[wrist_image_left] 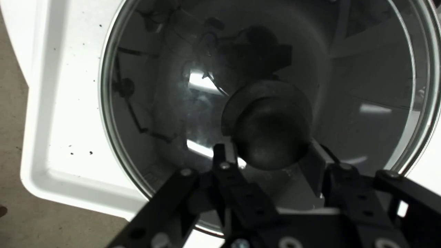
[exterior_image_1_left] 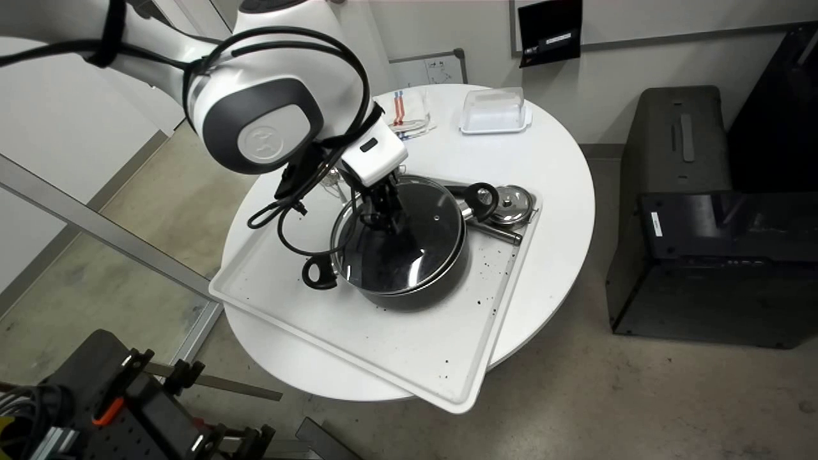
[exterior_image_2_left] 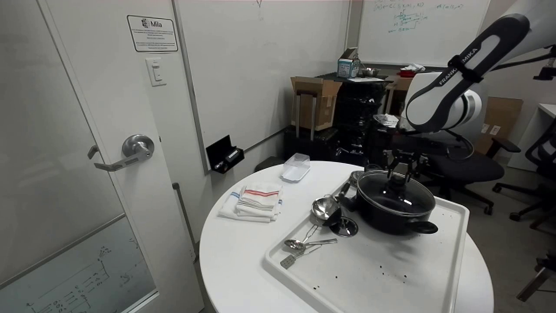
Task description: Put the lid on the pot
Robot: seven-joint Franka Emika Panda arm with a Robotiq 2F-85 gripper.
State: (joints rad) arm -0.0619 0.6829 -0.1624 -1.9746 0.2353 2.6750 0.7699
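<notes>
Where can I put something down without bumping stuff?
On the tray, among just dark specks, between the pot, metal utensils and rim. Also on the table, between the folded towels, the tray and the table's edge. It's crowded by the utensils and above the pot, around the hand.

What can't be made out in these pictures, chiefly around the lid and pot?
Lid: upper part cut off by the wrist view's top edge.
Pot: interior dark beneath the lid's reflections in the wrist view; whether the lid rests on it is unclear, since the lid covers most of its rim in both exterior views.
Knob: lost against the black gripper in an exterior view.
Whiteboard writing: too small in an exterior view.
</notes>
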